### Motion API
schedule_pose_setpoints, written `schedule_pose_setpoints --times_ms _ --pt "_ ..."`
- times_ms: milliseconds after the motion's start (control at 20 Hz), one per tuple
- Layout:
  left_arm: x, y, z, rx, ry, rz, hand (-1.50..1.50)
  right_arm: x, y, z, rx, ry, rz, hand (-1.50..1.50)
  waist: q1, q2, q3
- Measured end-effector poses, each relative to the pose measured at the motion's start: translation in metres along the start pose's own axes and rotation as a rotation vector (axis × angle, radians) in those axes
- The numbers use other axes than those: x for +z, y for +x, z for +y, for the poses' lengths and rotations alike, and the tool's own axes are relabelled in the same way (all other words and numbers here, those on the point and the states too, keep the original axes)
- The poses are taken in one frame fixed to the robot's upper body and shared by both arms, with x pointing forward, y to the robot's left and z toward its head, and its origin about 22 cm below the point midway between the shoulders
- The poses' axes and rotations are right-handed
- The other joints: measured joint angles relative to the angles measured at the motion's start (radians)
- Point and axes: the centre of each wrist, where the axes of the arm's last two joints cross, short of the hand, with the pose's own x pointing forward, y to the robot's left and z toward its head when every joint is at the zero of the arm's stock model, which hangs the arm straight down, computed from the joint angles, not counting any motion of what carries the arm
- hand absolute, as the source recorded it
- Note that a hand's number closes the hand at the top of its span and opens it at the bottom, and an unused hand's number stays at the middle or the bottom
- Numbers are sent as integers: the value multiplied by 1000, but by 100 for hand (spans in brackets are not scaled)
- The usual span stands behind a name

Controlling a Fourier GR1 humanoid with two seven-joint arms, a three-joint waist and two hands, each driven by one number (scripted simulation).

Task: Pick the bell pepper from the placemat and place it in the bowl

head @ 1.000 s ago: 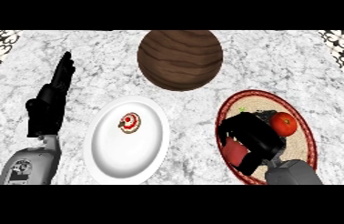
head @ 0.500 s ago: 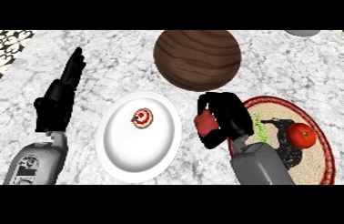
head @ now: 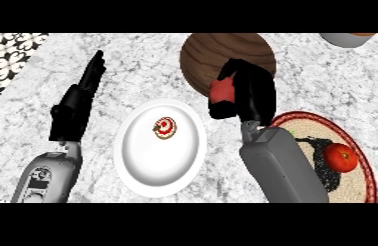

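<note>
My right hand (head: 252,96) is shut on a red bell pepper (head: 221,91), of which only one red side shows between the fingers and thumb. Hand and pepper hang over the near edge of the brown wooden bowl (head: 214,52), which stands at the back centre. The round woven placemat (head: 353,189) with a red rim lies at the right, behind my right forearm. My left hand (head: 72,111) rests open at the left, fingers pointing up.
A white plate (head: 155,162) holding a small red and white item (head: 165,128) lies between my arms. On the placemat are a round red fruit (head: 342,157) and a dark printed figure (head: 321,155). A grey dish (head: 347,38) shows at the top right corner.
My right hand has lifted off the placemat with the pepper and travelled left and away, up to the bowl's near edge. The left hand has stayed as it was.
</note>
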Motion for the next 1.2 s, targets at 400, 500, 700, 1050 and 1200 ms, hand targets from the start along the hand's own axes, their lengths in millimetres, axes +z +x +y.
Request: schedule_pose_setpoints --times_ms 400,500,700,1050,1200 --pt "-7 6 -8 0 -25 -16 0 -27 51 -7 -29 -252 154 150 20 9 -1" --pt "-9 7 -9 2 -24 -14 0 -34 60 -8 -19 -301 158 150 16 11 0" --pt "-12 8 -7 -2 -18 -12 0 -49 72 -6 17 -384 163 150 7 13 1" --pt "-13 6 -4 -8 15 -5 0 -73 73 6 85 -496 181 150 -29 13 3" --pt "-11 2 0 -9 32 5 0 -83 68 13 148 -526 199 150 -49 10 3"
